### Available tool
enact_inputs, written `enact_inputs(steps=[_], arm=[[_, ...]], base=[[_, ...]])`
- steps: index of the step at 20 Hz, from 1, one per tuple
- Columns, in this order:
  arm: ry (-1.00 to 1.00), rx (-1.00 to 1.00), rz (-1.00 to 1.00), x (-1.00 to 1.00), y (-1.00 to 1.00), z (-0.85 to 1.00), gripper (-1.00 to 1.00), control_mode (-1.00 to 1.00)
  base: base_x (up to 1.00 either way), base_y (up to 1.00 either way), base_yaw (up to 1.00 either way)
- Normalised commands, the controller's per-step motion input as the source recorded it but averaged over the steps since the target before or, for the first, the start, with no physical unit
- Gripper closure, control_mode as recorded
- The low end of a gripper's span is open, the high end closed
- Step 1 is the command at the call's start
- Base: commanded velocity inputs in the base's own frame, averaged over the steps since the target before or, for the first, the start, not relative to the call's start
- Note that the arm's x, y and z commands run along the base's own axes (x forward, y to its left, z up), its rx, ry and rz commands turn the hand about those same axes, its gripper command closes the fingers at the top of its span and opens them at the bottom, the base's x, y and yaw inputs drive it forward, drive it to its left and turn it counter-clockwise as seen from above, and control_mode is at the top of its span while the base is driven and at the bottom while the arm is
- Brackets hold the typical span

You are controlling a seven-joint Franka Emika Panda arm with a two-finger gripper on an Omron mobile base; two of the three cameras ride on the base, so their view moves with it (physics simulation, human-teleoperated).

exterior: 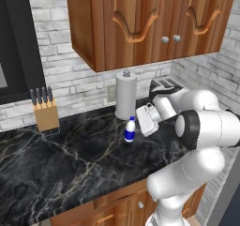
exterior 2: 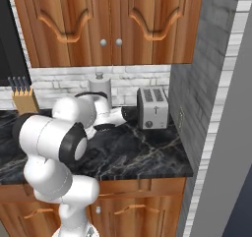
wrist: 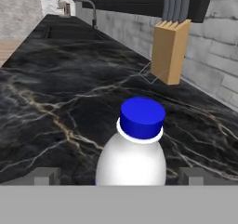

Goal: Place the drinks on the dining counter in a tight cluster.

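Observation:
One of the drinks, a small white bottle [exterior: 130, 130] with a blue band, stands upright on the black marble wall counter [exterior: 70, 159] in front of the paper towel roll. In the hand view the bottle [wrist: 132, 153] has a blue cap and sits close up between the two finger tips. My gripper [exterior: 139, 123] is open, just right of the bottle and level with it, and its fingers flank the bottle without touching it. The dining counter is out of view.
A knife block [exterior: 46, 111] stands at the back left of the wall counter. A paper towel roll [exterior: 125, 94] and a toaster [exterior 2: 153, 108] stand along the brick wall. Wood cabinets [exterior: 150, 23] hang low overhead. A sink with a faucet [wrist: 88, 9] lies far down the counter.

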Motion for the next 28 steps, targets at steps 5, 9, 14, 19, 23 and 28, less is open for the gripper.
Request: enact_inputs(steps=[5,9,14,19,23,28], arm=[[0.03,0.0,0.0,0.18,0.13,-0.01,-1.0,-1.0],[0.01,0.0,0.0,0.11,0.13,0.0,-1.0,-1.0],[0.0,0.0,0.0,0.0,0.01,0.0,-1.0,-1.0],[0.0,0.0,0.0,0.0,0.0,0.0,1.0,-1.0],[-0.01,0.0,0.0,-0.11,0.0,0.0,1.0,-1.0],[0.0,0.0,0.0,-0.83,0.0,0.78,1.0,-1.0]], base=[[0.0,0.0,0.0],[0.0,0.0,0.0],[0.0,0.0,0.0],[0.0,0.0,0.0],[0.0,0.0,0.0],[0.0,0.0,0.0]])
